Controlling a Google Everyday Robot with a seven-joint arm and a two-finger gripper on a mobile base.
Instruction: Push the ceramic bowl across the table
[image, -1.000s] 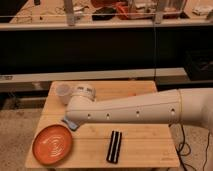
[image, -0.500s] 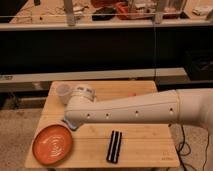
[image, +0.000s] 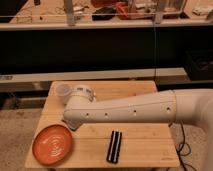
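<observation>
Jaws closed and holding nothing, the gripper (image: 70, 124) is at the tip of the robot's long white arm, in view just beside the upper-right rim of the ceramic bowl (image: 52, 145). Whether it actually touches that rim is hard to tell, since the arm's end covers the spot where they would meet.

Upright and empty, the orange-red bowl with pale spiral rings inside rests at the front-left corner of the table (image: 145, 137), its left rim at or very near the table's edge. The arm (image: 130, 111) stretches away to the right of the bowl, crossing the slatted wooden top. Further right of the bowl, well apart from it, lies a dark bar-shaped object (image: 115, 146) on the boards. Behind the bowl, past the arm's wrist, stands a small white cup (image: 63, 91) near the far-left corner.

By the look of it, no push is under way: the bowl is still, as far to the front-left as the tabletop allows, with the gripper on the side a shove would come from. What seems left is the push itself; any push further to the front-left risks tipping the bowl off.
</observation>
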